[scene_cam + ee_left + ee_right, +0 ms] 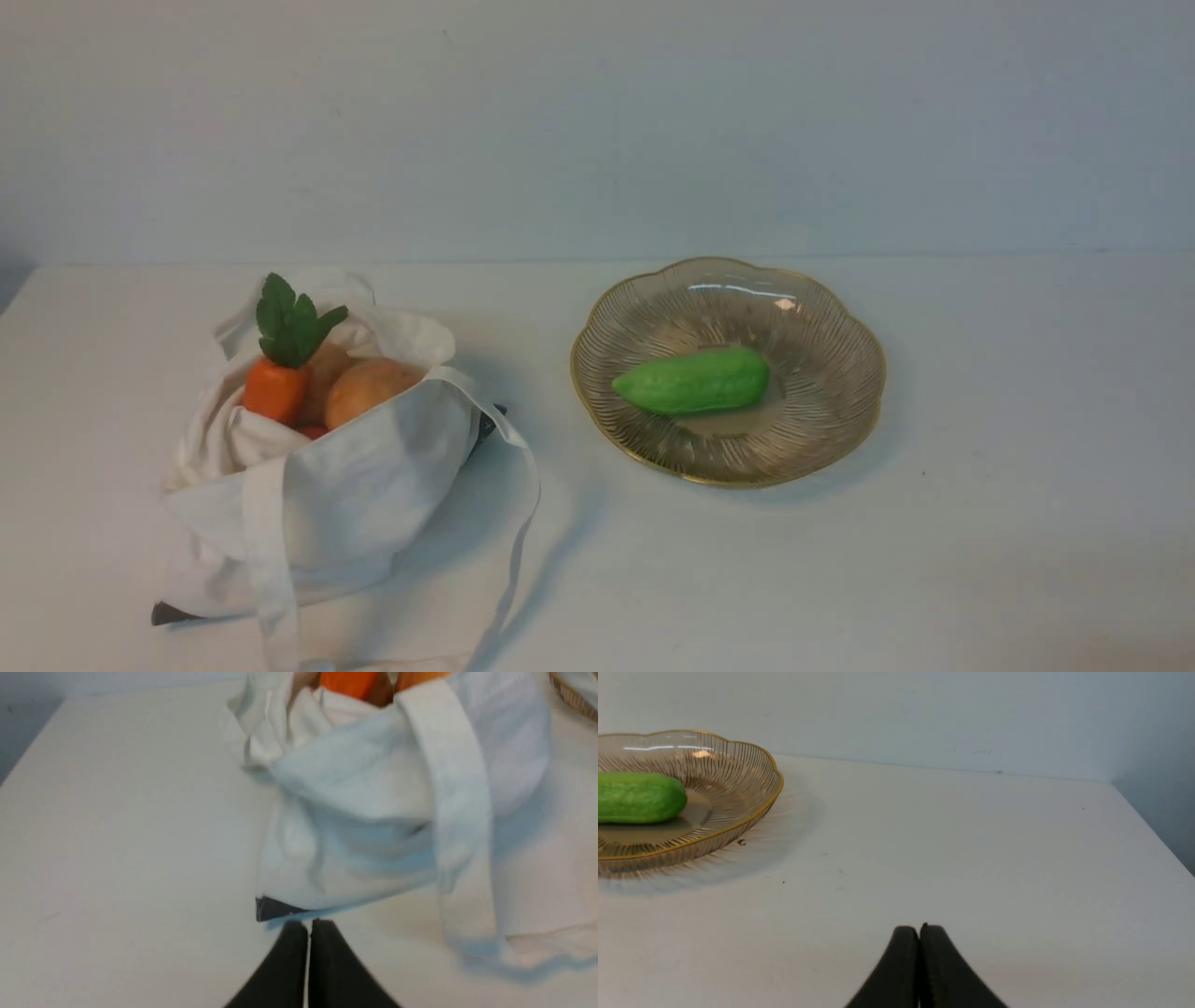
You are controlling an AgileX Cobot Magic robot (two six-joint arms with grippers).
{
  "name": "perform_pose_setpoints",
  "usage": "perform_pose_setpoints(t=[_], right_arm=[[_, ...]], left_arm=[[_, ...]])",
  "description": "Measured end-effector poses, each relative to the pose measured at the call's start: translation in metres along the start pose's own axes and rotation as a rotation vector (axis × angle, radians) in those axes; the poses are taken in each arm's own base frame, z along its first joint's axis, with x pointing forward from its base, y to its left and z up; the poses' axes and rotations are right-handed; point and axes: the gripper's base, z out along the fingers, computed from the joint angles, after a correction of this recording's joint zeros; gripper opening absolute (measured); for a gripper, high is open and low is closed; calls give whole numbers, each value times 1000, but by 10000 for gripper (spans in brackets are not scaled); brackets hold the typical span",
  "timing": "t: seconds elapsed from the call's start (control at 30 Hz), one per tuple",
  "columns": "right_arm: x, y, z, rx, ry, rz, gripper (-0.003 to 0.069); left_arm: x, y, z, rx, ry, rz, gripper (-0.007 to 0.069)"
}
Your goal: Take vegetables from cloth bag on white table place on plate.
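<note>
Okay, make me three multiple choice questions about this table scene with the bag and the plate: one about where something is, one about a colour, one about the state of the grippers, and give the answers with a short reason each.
1. Where does the bright green stubby cucumber lie?
A. In the soft white cloth bag
B. On the ribbed smoky glass plate with the gold rim
C. On the bare white table

2. What colour are the leaves on the orange toy carrot?
A. Dark green
B. Yellow
C. Purple

3. How do the two grippers stand?
A. Both open wide
B. Both shut and empty
C. The left one shut on the carrot

Answers:
1 B: the cucumber rests in the middle of the plate, apart from the cloth bag.
2 A: dark green leaves stick up from the bag's mouth.
3 B: the left gripper and the right gripper each show fingertips pressed together with nothing between.
</note>
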Motion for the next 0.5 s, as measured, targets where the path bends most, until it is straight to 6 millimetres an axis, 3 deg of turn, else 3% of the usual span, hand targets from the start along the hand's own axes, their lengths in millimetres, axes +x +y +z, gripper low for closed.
perform_pose_setpoints(t=[0.5], right_arm=[[0,0,0,0,0,1,-15]], left_arm=[[-2,-2,1,31,-41,-63,-5]])
